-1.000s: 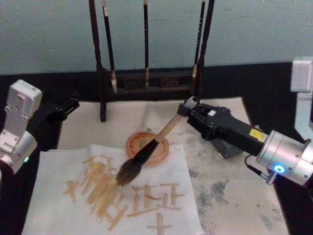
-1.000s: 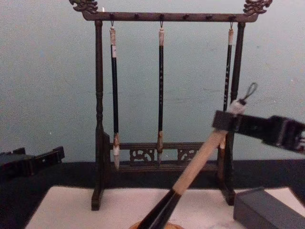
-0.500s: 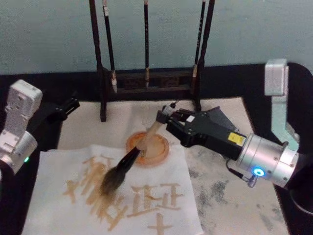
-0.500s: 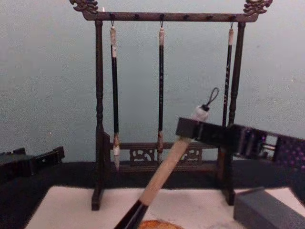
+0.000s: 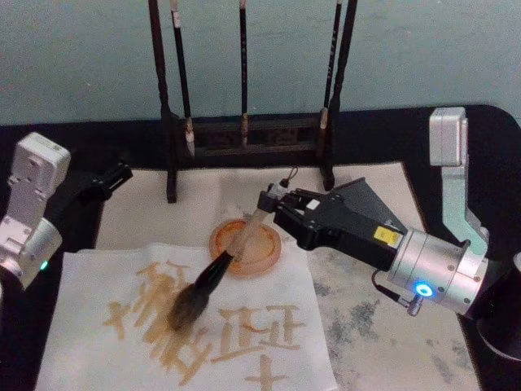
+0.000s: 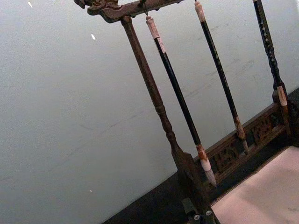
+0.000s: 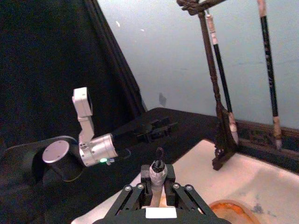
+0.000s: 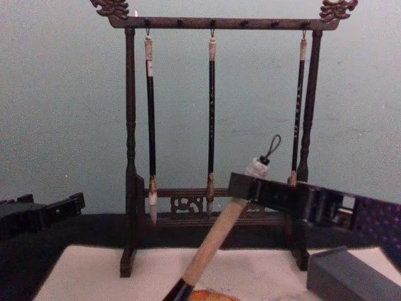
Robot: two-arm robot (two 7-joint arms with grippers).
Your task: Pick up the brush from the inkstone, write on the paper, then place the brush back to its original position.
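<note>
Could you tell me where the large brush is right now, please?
In the head view, the brush is held in the right gripper, slanting down over the orange inkstone, with its bristles on the paper, left of centre.

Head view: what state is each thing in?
paper: flat, marked with tan strokes
brush: tilted, bristles on the paper
right gripper: shut on the brush's top
left gripper: parked at the left
inkstone: brush handle crossing above it
thin brushes: hanging from the rack
</note>
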